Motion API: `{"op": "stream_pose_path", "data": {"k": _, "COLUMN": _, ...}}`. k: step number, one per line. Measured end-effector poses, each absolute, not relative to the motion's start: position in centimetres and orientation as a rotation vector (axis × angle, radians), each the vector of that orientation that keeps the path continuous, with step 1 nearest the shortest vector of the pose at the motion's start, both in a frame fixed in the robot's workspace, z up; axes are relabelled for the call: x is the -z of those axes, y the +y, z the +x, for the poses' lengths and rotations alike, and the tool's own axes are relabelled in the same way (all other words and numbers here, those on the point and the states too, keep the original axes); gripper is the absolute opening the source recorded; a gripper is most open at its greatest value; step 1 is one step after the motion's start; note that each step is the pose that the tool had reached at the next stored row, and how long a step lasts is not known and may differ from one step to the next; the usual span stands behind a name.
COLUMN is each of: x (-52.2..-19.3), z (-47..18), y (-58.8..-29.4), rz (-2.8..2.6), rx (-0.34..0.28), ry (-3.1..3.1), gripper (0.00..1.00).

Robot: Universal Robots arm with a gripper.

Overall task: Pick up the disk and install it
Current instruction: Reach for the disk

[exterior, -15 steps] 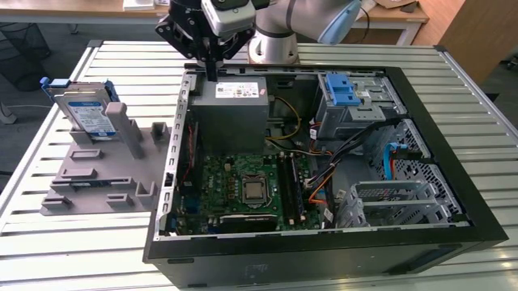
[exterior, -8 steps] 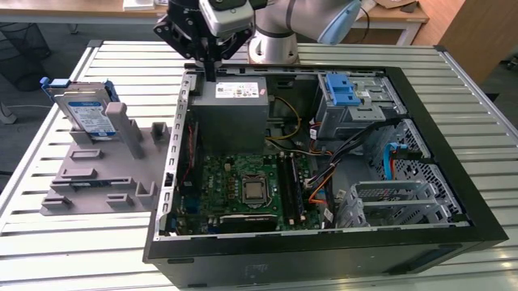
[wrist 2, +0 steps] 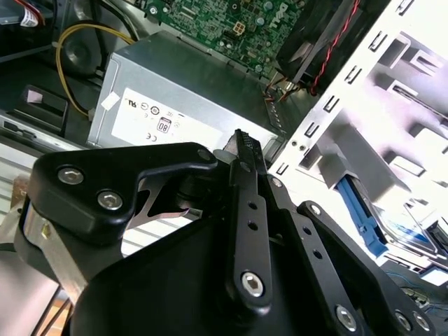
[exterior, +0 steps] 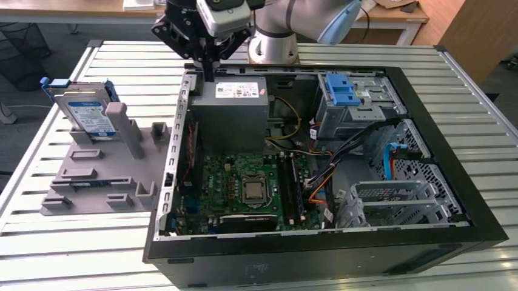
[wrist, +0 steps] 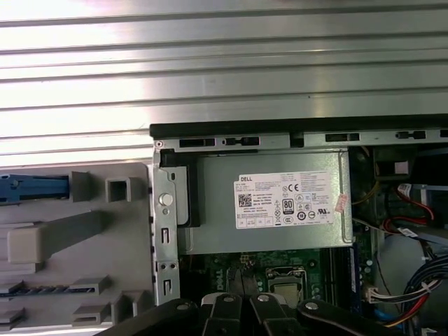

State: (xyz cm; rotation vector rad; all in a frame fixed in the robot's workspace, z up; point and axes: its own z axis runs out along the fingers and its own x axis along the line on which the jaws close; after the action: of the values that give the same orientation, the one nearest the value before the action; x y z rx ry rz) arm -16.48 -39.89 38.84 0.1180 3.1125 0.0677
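Note:
The disk (exterior: 87,112), silver with a blue-and-white label and a blue carrier frame, stands upright in a grey fixture (exterior: 97,176) at the exterior view's left, outside the computer case. Its blue frame (wrist: 31,187) appears in the first wrist view, and its blue frame edge (wrist 2: 358,210) in the second wrist view. My gripper (exterior: 208,71) hangs over the case's rear left corner, just above the power supply (exterior: 230,115), fingers pointing down and pressed together with nothing between them. In both wrist views the black fingers (wrist 2: 241,143) (wrist: 241,302) look shut and empty.
The open computer case (exterior: 324,245) lies on a slatted metal table (exterior: 65,242). Inside are the motherboard (exterior: 242,188), a blue latch on a metal cage (exterior: 344,91), loose cables (exterior: 324,182) and a silver drive cage (exterior: 396,200) at the exterior view's right.

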Motion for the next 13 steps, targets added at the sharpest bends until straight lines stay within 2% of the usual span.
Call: {"op": "stream_pose_path", "data": {"k": 13, "x": -38.79, "z": -16.88, "y": -39.89, "rz": 0.118, "rx": -0.068, "ry": 3.112, "gripper": 0.11}}
